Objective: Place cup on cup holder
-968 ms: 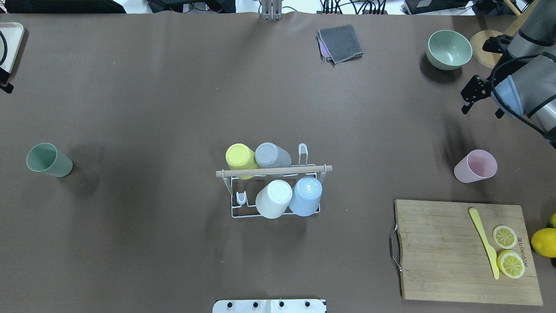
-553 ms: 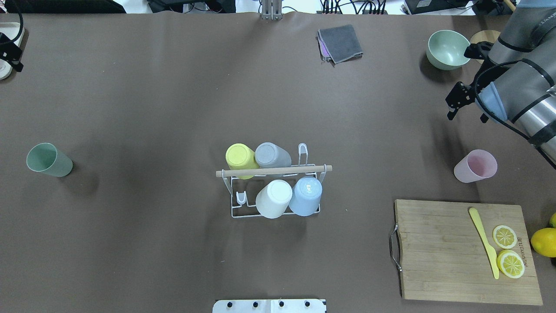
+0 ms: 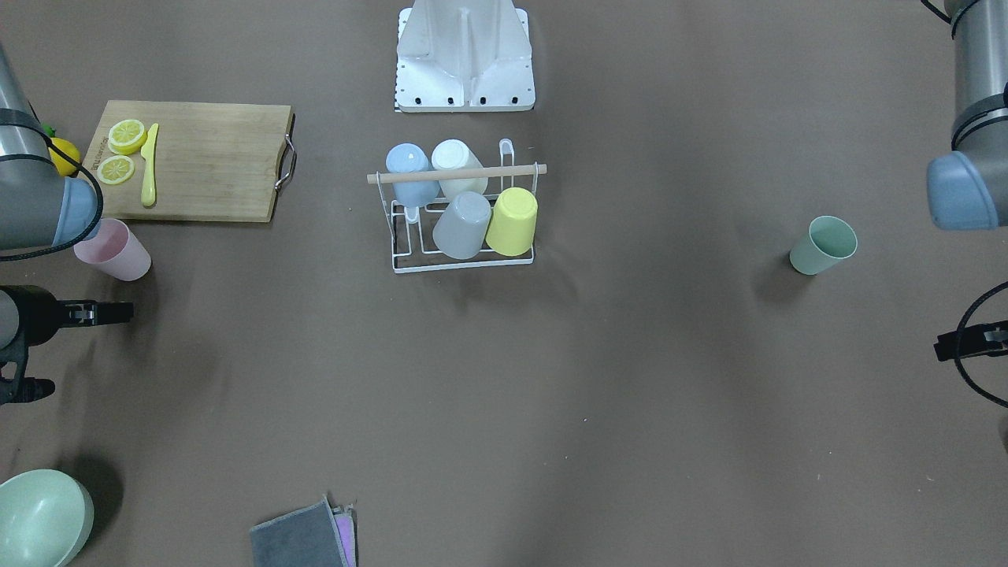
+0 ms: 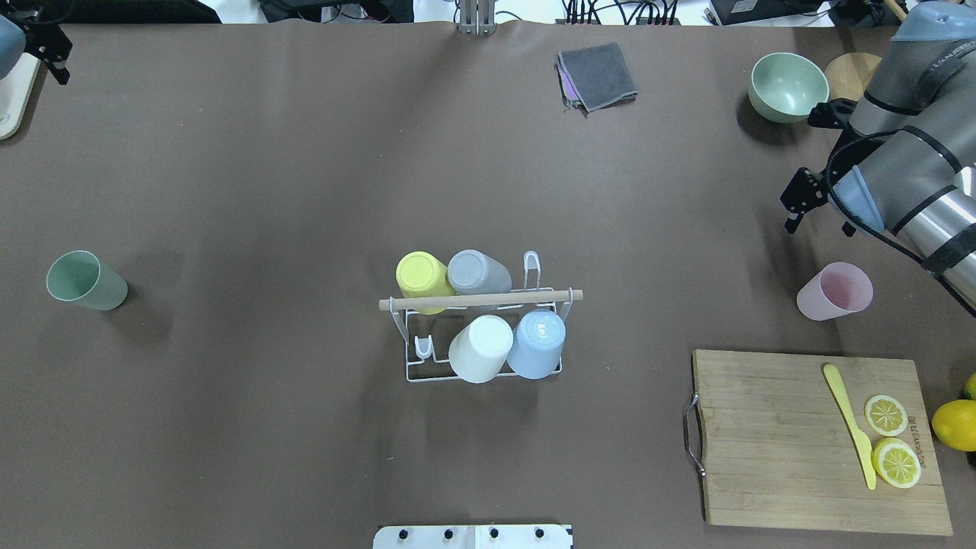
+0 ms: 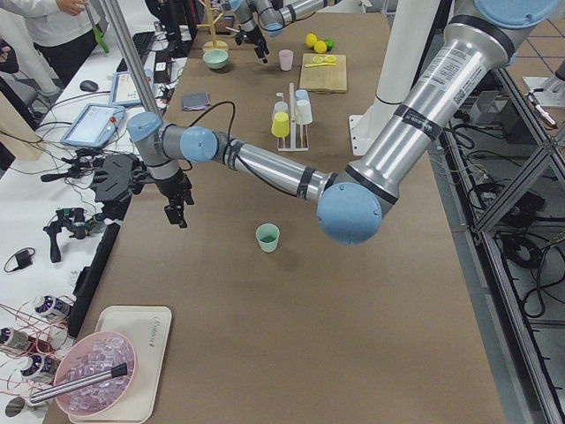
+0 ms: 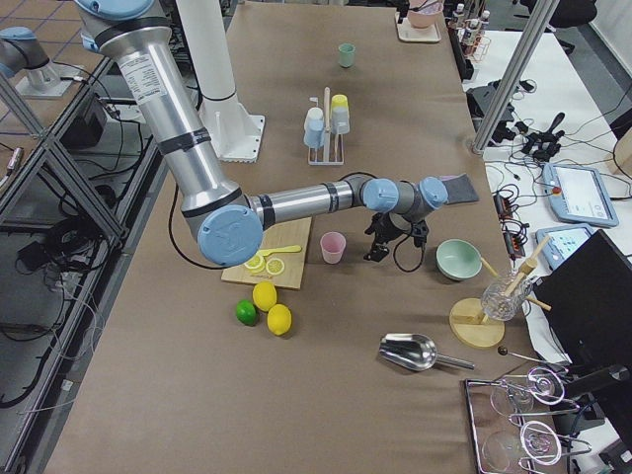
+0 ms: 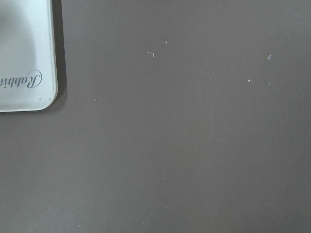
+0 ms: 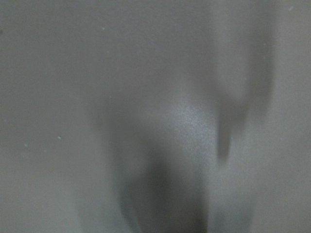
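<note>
Outward near table [image 4: 305, 152] edges, right pincer [image 4: 817, 215] gapes wide; left pincer [image 4: 53, 55] state unclear.

Overhead view. Mid counter [image 4: 305, 191]: cup holder [image 4: 476, 299], with rear cups [image 4: 425, 276] side by side behind its rod and front cups [image 4: 480, 348] side by side before it, all upended on prongs. Far left, well apart from holder: left cup [image 4: 85, 280], upright. Right of holder: right cup [image 4: 833, 291], just behind cutting board [image 4: 778, 442]. On board: knife [image 4: 850, 423], lemon slices [image 4: 885, 415] at its right. Whole lemon [image 4: 955, 425] beside board's right edge. Back right: bowl [image 4: 788, 86]. Left of bowl: folded cloth [image 4: 597, 75]. Back left corner: tray [image 4: 14, 99].
</note>
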